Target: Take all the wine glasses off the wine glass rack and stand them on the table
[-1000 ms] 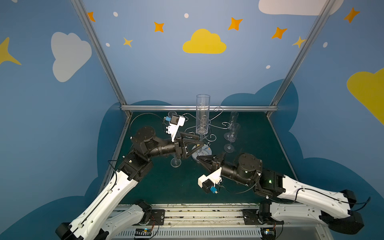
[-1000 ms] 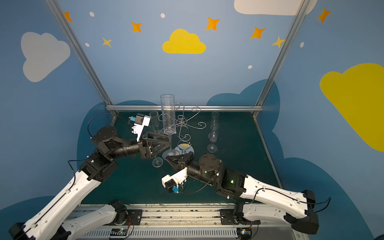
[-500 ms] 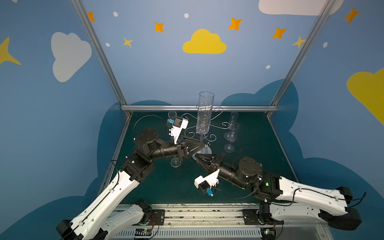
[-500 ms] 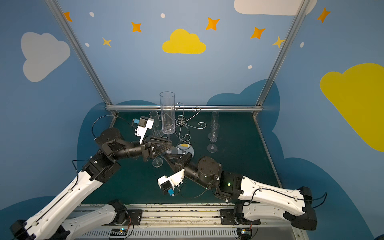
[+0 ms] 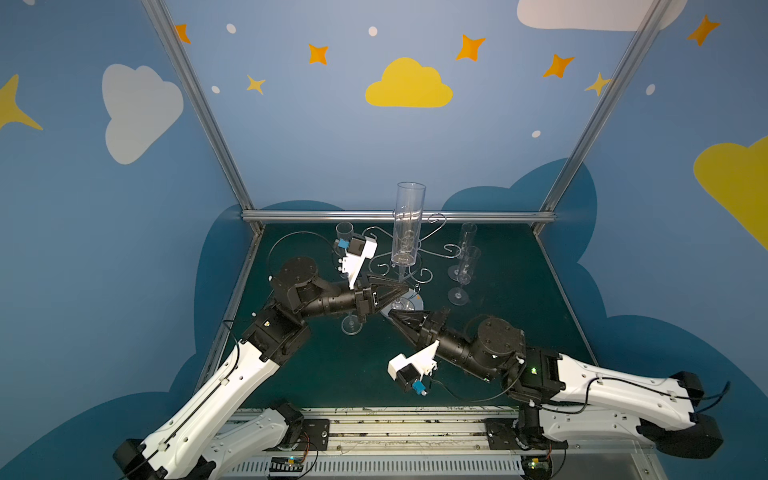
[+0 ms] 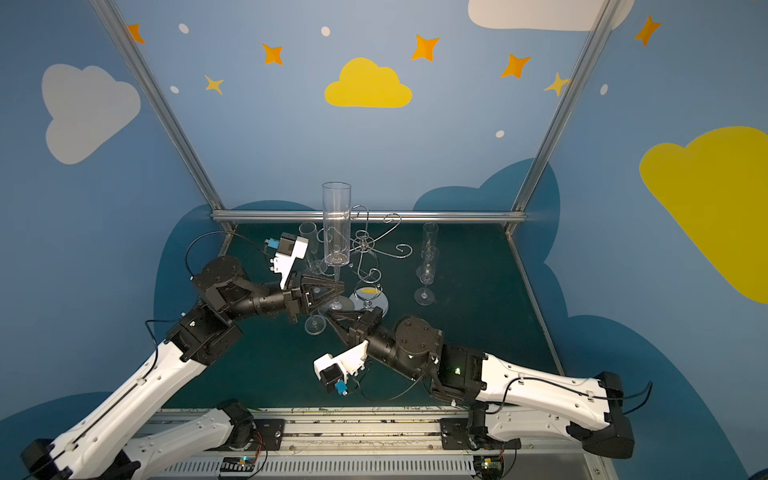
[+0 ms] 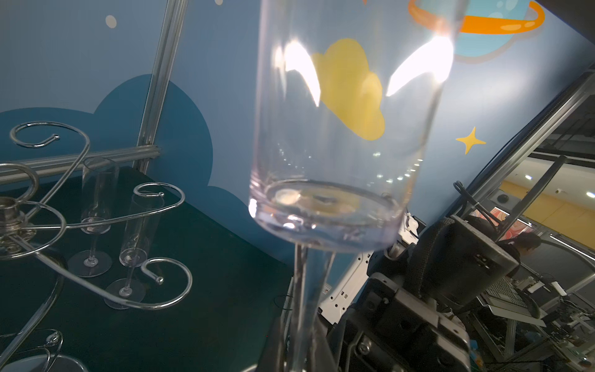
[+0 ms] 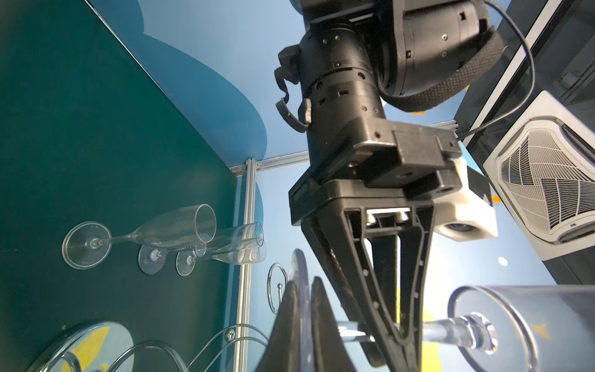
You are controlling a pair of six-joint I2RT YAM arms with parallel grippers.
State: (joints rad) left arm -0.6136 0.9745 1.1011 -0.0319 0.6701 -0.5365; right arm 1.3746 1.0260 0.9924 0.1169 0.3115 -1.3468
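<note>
Wine glass [image 5: 408, 224]: tall clear flute, held upright between the two grippers; in both top views its rim [image 6: 336, 185] reaches above the top of the rack.
Place of the glass: just beside the wine glass rack [image 6: 365, 246], on its left in a top view. In the left wrist view the bowl [image 7: 338, 128] fills the middle and the chrome scrolls [image 7: 13, 209] lie apart from it.
Left gripper [image 5: 404, 286]: jaws pressed together on the stem just below the bowl. The right wrist view shows its black fingers [image 8: 346, 290] meeting around the stem.
Right gripper [image 5: 391, 312]: jaws drawn together, pinching the glass's round foot. The clear disc sits edge-on between the two fingers [image 8: 288, 328].
Rack base [image 6: 380, 305]: round mirror plate resting on the green mat [image 5: 519, 291], just beyond the right gripper's tips.
Other glasses: two flutes [image 5: 465, 259] stand on the mat to the right of the rack. Three more flutes [image 8: 174, 230] stand on the rack's other side, partly hidden by the left arm in both top views.
</note>
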